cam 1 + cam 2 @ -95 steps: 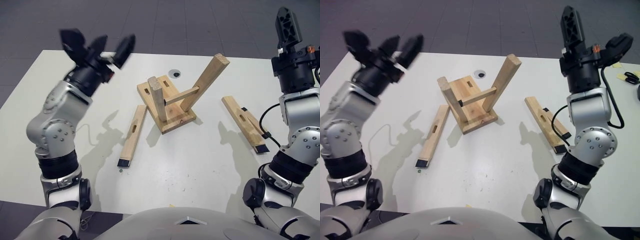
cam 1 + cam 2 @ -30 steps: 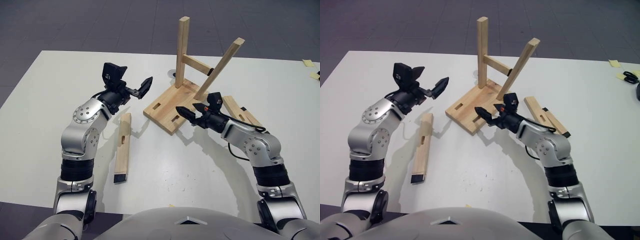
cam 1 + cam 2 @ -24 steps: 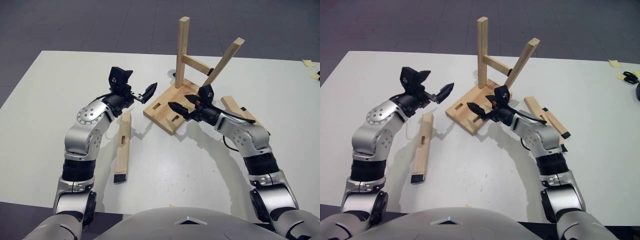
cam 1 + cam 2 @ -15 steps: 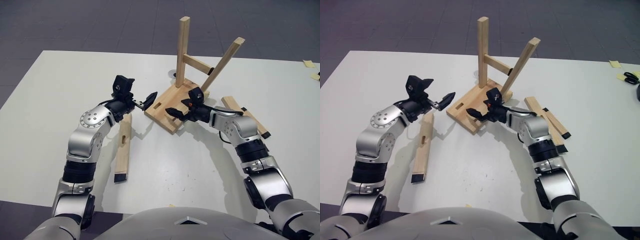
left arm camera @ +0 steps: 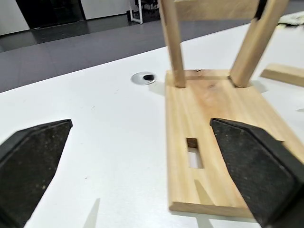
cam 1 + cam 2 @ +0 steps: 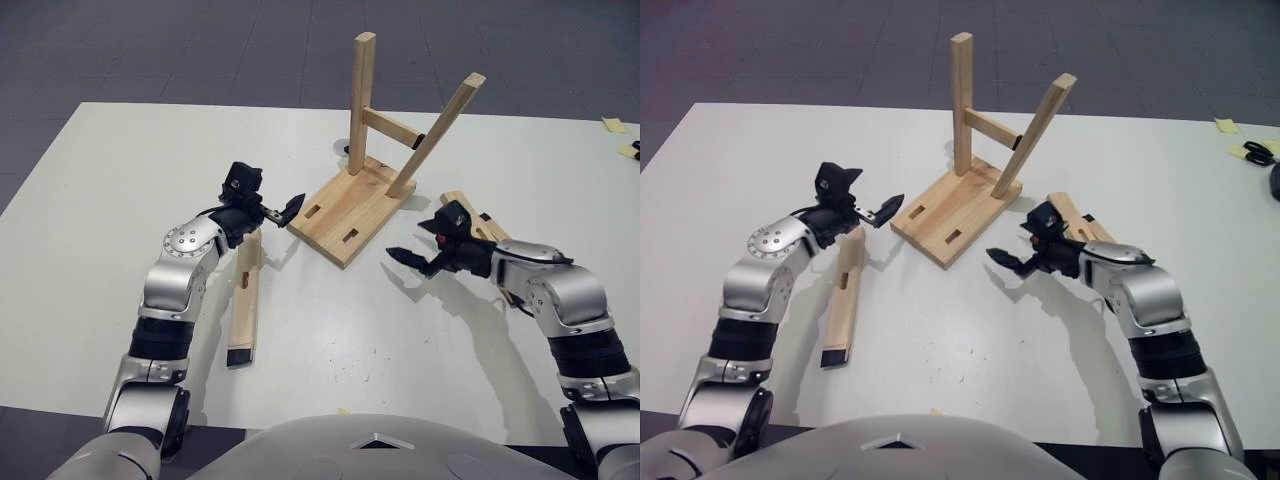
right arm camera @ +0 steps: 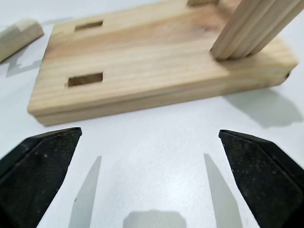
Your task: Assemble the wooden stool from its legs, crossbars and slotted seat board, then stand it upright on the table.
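The slotted seat board (image 6: 345, 210) lies flat at the table's middle. Two legs (image 6: 362, 100) stand up out of its far end, joined by a crossbar (image 6: 392, 127). One loose leg (image 6: 245, 290) lies left of the board. More loose wooden pieces (image 6: 478, 222) lie to its right, partly behind my right arm. My left gripper (image 6: 268, 200) hovers open just off the board's left corner, above the loose leg's far end. Open too, my right gripper (image 6: 415, 242) sits low over the table, a short way right of the board's near edge (image 7: 156, 102). Neither holds anything.
A round cable grommet (image 5: 143, 77) is set in the table behind the board. Yellow notes (image 6: 610, 125) and scissors (image 6: 1260, 150) lie near the far right edge. Bare tabletop (image 6: 340, 340) stretches in front of the board.
Both arms came down from raised poses to the board. In the last half second my right gripper drew back from the board's near edge to the right. The left gripper barely shifted.
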Controlling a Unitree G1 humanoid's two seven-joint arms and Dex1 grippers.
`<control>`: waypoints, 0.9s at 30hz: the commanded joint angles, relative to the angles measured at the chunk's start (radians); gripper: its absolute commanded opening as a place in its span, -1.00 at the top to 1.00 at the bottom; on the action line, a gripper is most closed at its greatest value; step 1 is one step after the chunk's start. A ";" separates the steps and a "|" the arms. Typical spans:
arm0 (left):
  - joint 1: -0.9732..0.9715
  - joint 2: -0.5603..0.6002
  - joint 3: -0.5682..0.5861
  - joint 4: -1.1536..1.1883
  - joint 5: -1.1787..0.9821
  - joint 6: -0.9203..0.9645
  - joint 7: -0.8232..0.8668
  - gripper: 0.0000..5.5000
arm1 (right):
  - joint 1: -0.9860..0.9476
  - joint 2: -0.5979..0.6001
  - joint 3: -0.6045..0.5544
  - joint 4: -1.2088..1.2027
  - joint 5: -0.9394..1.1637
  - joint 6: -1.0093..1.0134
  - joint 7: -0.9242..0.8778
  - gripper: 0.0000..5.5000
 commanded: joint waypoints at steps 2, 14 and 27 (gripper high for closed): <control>-0.206 0.020 -0.091 0.382 0.217 -0.217 0.077 -0.96 | 0.018 0.075 -0.054 -0.038 -0.012 -0.008 -0.089 -0.96; -0.089 0.048 -0.204 0.214 0.255 -0.308 -0.212 -0.96 | 0.081 0.111 -0.118 -0.070 -0.056 -0.024 -0.170 -0.96; 0.057 0.055 0.081 -0.155 0.095 -0.033 -0.100 -0.96 | 0.119 -0.056 -0.384 0.343 -0.178 -0.501 -0.075 -0.96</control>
